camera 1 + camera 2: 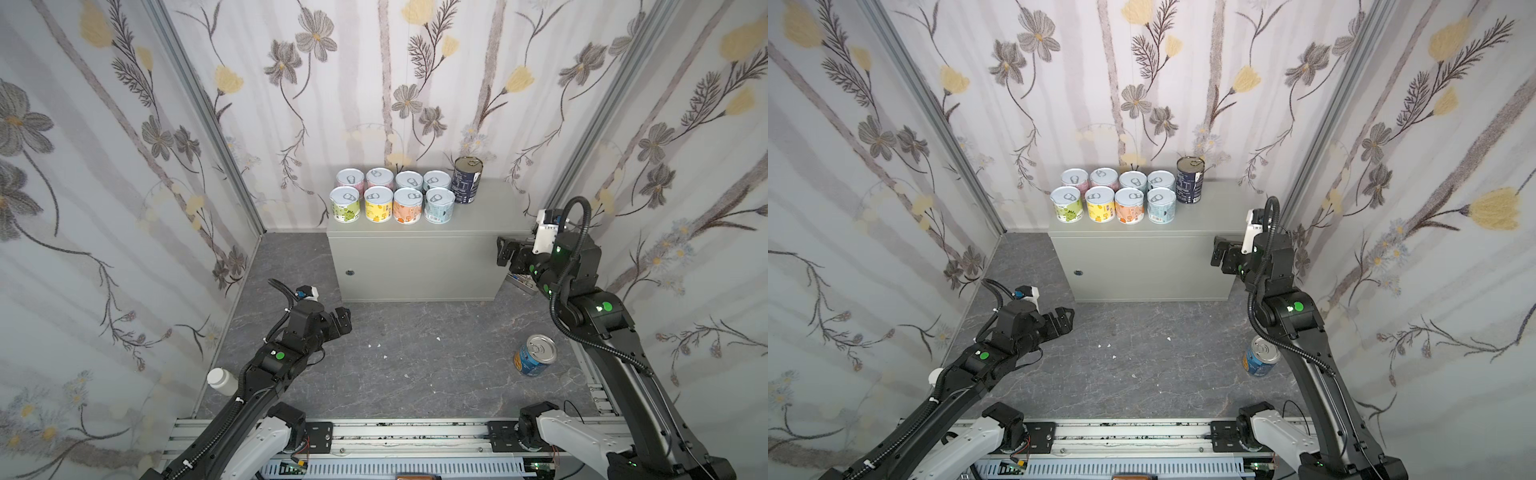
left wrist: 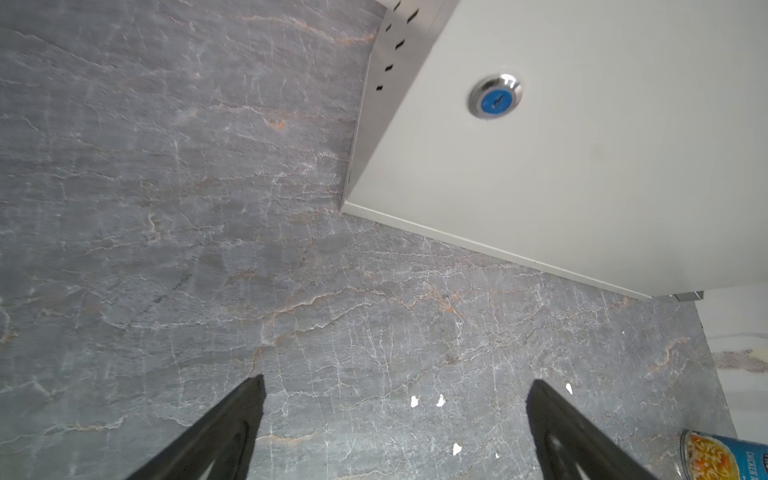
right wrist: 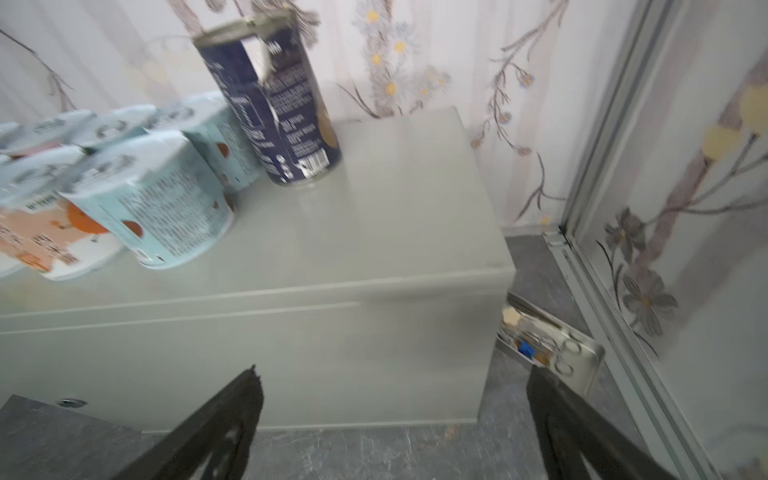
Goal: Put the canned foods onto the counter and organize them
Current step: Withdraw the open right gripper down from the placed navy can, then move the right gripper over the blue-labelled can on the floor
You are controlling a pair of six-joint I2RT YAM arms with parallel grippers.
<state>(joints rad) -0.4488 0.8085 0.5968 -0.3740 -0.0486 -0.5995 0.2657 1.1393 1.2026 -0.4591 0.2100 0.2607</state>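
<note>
Several short pastel cans (image 1: pixel 392 195) stand in two rows on the left part of the counter (image 1: pixel 486 216), with a dark navy tall can (image 1: pixel 466 180) upright to their right. In both top views a blue tall can (image 1: pixel 1261 357) stands on the floor at the right, under the right arm. My right gripper (image 1: pixel 505 251) hangs open and empty by the counter's right front corner. In the right wrist view the navy can (image 3: pixel 274 104) and the counter top (image 3: pixel 395 187) lie beyond the spread fingers. My left gripper (image 1: pixel 343 322) is open and empty over the floor, left of the counter's front.
A white-capped bottle (image 1: pixel 222 380) stands by the left wall beside the left arm. A shiny metal tray (image 3: pixel 552 340) of utensils sits on the floor, wedged between the counter's right side and the wall. Small white scraps (image 2: pixel 440 401) dot the floor. Flowered walls enclose three sides.
</note>
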